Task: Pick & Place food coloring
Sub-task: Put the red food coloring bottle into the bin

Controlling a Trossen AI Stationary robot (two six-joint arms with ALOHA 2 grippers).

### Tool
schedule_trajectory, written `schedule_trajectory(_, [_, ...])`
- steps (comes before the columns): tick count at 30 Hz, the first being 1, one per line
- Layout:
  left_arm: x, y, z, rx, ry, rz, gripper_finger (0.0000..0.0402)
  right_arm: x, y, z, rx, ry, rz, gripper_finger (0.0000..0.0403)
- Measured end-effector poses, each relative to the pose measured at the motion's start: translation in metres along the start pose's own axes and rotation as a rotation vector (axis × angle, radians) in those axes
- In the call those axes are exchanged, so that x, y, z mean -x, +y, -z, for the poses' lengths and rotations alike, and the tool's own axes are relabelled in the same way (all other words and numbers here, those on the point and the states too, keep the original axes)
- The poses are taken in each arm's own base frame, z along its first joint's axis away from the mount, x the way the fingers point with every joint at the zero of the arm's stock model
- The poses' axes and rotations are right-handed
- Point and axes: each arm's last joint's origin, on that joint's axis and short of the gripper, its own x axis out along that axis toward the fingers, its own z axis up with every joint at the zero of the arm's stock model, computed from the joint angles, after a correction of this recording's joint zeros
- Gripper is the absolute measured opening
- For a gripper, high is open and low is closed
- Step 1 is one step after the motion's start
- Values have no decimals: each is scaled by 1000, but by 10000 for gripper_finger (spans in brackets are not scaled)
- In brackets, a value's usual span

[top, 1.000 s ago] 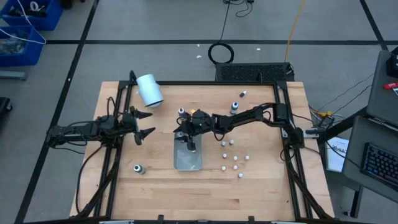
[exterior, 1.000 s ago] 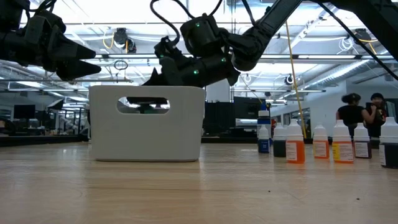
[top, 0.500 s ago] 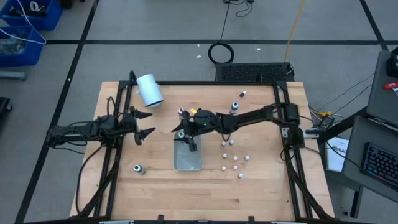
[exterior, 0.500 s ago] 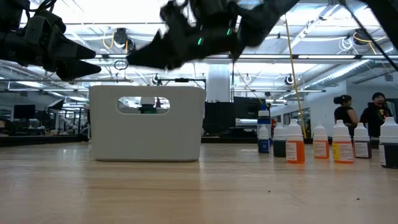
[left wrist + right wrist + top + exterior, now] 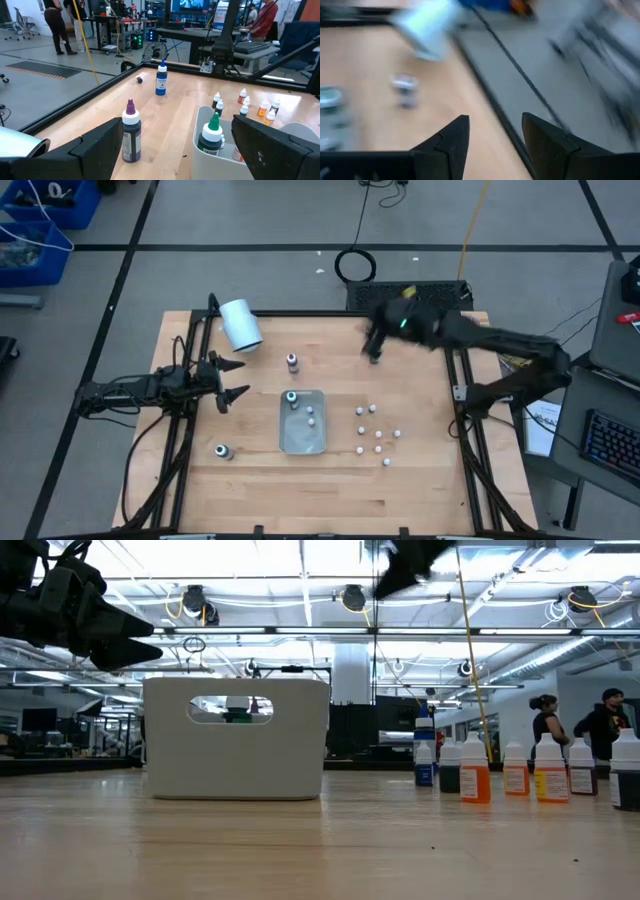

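Food coloring bottles stand about the table. A purple-topped one (image 5: 291, 361) (image 5: 131, 132) is just beyond the grey-white tray (image 5: 318, 442), and a green-topped one (image 5: 212, 134) stands upright inside the tray with two smaller ones (image 5: 310, 416). Several more (image 5: 376, 435) stand to the tray's right, and one (image 5: 222, 450) near the left. My right gripper (image 5: 372, 348) (image 5: 492, 134) hangs open and empty high over the far right of the table. My left gripper (image 5: 230, 380) waits open at the left, level, facing the tray.
A big white cylinder (image 5: 240, 325) lies on its side at the far left corner. A blue-topped bottle (image 5: 161, 80) stands near the far edge. In the low view the tray (image 5: 237, 737) is in the middle, with people beyond the table at the right.
My right gripper has risen from just over the tray and swung up and away toward the table's far right, tipping from steeply downward to nearer level. The bottles in the tray have stayed where they stood.
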Motion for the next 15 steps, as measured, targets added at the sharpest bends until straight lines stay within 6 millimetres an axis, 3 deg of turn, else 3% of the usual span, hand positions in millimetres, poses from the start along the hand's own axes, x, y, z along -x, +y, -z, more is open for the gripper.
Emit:
schedule_trajectory(4, [0,0,0,1,-2,0,365,-4,-58,25,-243,190,195,171])
schedule_trajectory(8, [0,0,-1,19,-15,-1,365,-31,-105,55,-460,370,253,171])
schedule_trajectory(12, [0,0,-2,21,-16,-1,365,-67,-137,84,-641,488,221,171])
schedule_trajectory(15, [0,0,-2,22,-16,-1,365,-96,-150,107,-706,580,229,171])
